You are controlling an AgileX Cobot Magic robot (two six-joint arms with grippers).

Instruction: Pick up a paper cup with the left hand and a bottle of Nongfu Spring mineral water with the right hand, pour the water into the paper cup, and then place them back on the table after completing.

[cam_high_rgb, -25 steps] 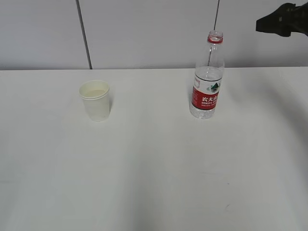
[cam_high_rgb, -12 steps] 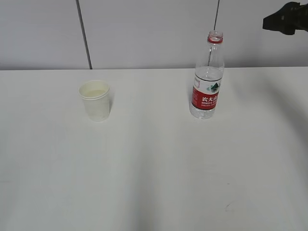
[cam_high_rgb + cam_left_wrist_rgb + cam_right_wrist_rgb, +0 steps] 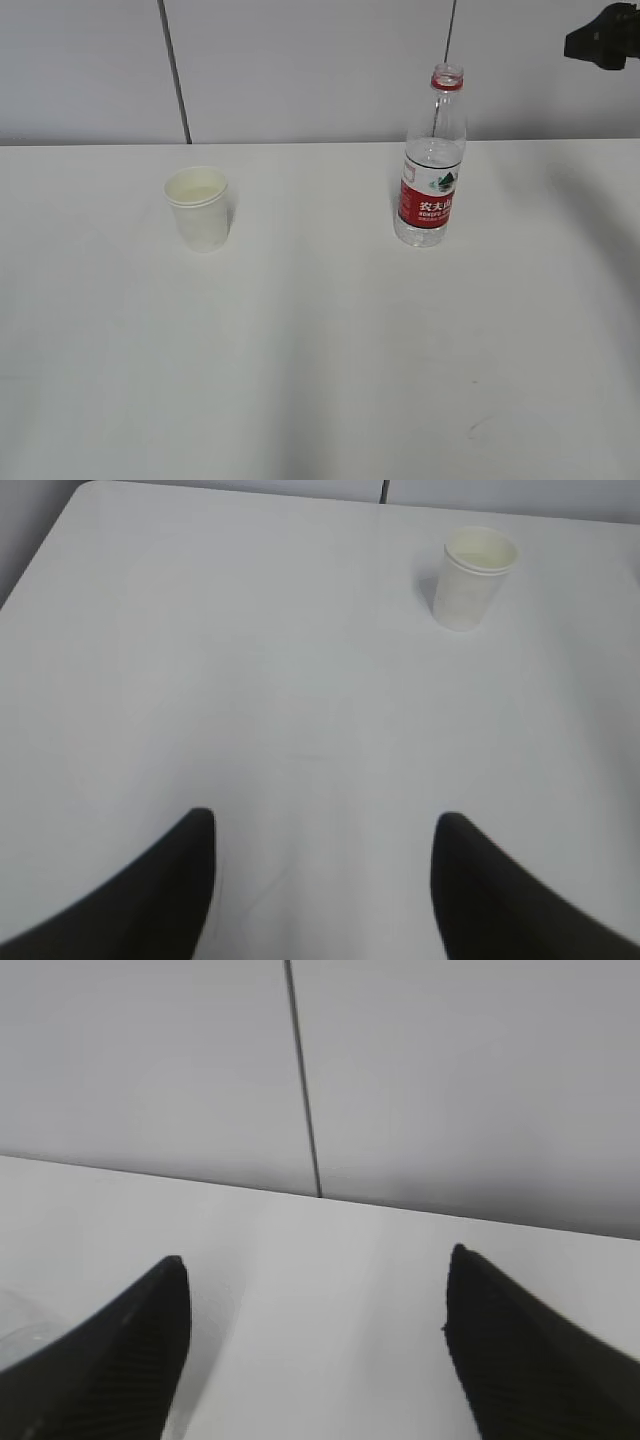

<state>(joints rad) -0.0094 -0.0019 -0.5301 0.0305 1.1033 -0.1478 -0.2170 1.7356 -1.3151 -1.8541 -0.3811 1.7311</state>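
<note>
Right hand (image 3: pixel 607 36) is just a dark shape at the top-right corner of the exterior view, and over the last sec it has slid further out toward that edge, up and away from the Nongfu Spring bottle (image 3: pixel 432 160). Left hand (image 3: pixel 322 880) isn't visible in the exterior view at all. Both sets of jaws are spread wide w/ nothing between them: right wrist view shows only bare surface (image 3: pixel 330 1310) and wall between the two dark fingers (image 3: pixel 120 1360).

Bottle stands upright, cap off, red neck ring showing, well below and left of the right jaws; only a blurred clear curve shows at the lower-left edge of the right wrist view, probably its shoulder. Paper cup (image 3: pixel 199 208) stands upright too; in the left wrist view it's far ahead of the left jaws and off to their right, cup (image 3: pixel 473 578) and jaws well apart.

Cup looks to hold liquid, though hard to be sure. My read: pour done, both items set back down, arms retreating, so task is at or v. near its end.
</note>
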